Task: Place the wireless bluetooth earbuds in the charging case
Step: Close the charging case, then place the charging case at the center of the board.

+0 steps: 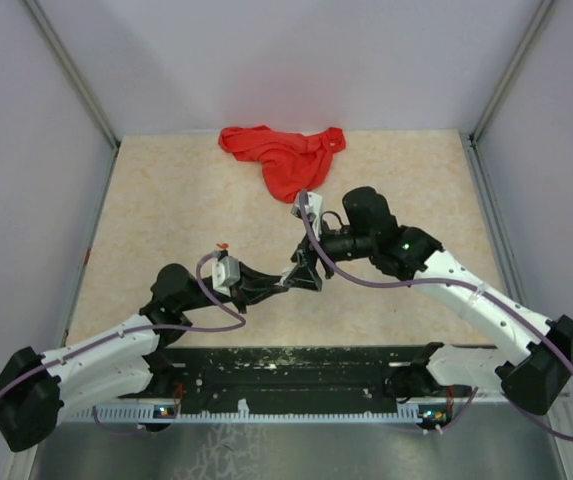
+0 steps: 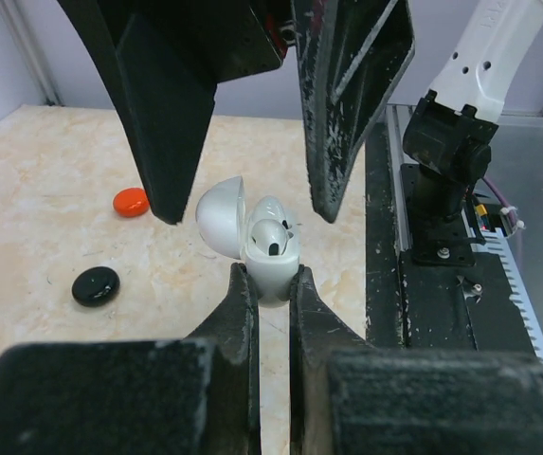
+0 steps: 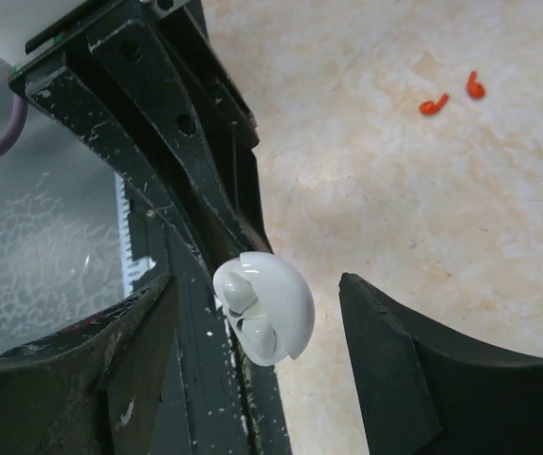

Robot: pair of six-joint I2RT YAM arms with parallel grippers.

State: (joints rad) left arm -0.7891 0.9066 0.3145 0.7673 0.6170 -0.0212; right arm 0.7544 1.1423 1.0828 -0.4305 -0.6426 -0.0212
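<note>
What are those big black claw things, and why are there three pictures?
Those belong to two robot arms. One picture looks down from above; the other two come from a camera on each wrist. The left gripper pinches an open white case with white earbuds inside. The right gripper is open, one finger on each side of it. On the table lie a round red case, a black case, two tiny red earbuds and a red cloth.

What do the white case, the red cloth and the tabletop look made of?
White case: glossy moulded plastic, by its sharp highlights. Red cloth: soft fabric, matte, crumpled in folds. Tabletop: beige speckled, stone-look, probably laminate; cannot confirm.
</note>
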